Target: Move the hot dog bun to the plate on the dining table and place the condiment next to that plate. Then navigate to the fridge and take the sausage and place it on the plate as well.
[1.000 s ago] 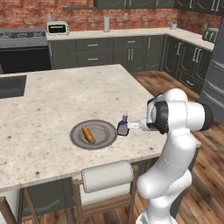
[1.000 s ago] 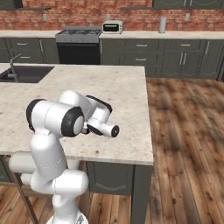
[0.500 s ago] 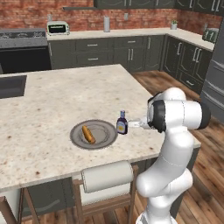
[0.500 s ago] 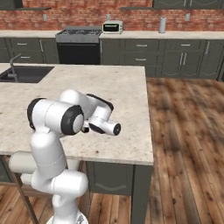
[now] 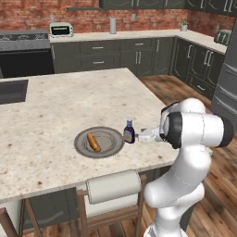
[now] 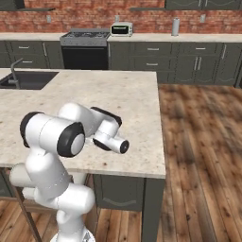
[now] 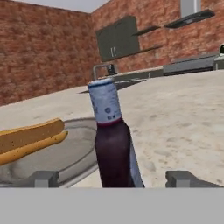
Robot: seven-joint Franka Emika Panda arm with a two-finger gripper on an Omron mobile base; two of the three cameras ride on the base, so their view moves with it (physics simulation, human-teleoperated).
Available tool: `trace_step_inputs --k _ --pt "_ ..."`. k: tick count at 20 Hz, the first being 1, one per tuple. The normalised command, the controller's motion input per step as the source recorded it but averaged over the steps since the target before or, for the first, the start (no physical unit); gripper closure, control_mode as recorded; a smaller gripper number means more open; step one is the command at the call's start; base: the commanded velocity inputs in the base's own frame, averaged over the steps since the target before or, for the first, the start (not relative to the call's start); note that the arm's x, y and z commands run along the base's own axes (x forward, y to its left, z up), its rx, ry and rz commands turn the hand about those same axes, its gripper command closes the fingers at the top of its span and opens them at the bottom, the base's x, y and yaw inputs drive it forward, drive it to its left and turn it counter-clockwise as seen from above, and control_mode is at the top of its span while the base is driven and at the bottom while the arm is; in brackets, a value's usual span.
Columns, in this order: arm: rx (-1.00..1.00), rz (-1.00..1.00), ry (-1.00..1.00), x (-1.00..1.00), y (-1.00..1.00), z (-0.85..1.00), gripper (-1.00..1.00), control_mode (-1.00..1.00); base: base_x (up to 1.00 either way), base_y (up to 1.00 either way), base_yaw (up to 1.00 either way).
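Note:
The hot dog bun (image 5: 93, 142) lies on the round grey plate (image 5: 110, 137) on the stone-topped dining table (image 5: 55, 106). The condiment, a dark bottle with a white-labelled neck (image 5: 129, 132), stands upright on the table just right of the plate's rim. My gripper (image 5: 140, 135) reaches in level from the right and is open. In the hand view the bottle (image 7: 113, 144) rises between my two fingertips (image 7: 43, 178), which stand well apart from its sides, with the bun (image 7: 30, 139) and plate (image 7: 74, 153) to its left. The sausage is out of view.
A stool with a white cushion (image 5: 113, 186) stands under the table's near edge, beside my base. A sink (image 5: 11, 90) is set in the table at far left. Cabinets, a stove (image 6: 85, 42) and a toaster (image 5: 61, 30) line the back wall. Wooden floor (image 6: 203, 142) stretches to the right.
My jaws have opened and let go of the condiment bottle. It was held at the plate's right edge and now stands by itself on the table beside the plate.

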Motion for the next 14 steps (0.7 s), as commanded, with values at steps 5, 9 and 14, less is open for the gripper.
trace_step_inputs --k 5,9,14 --pt "-0.03 -0.06 -0.17 -0.25 -0.5 0.75 -1.0 -1.0 0.0 0.0 0.0" --pt "0.0 -0.01 -0.22 -0.49 -0.29 1.0 -1.0 -1.0 0.0 0.0 0.0" --pt "0.0 0.0 -0.11 -0.38 -0.02 1.0 -1.0 -1.0 0.0 0.0 0.0"
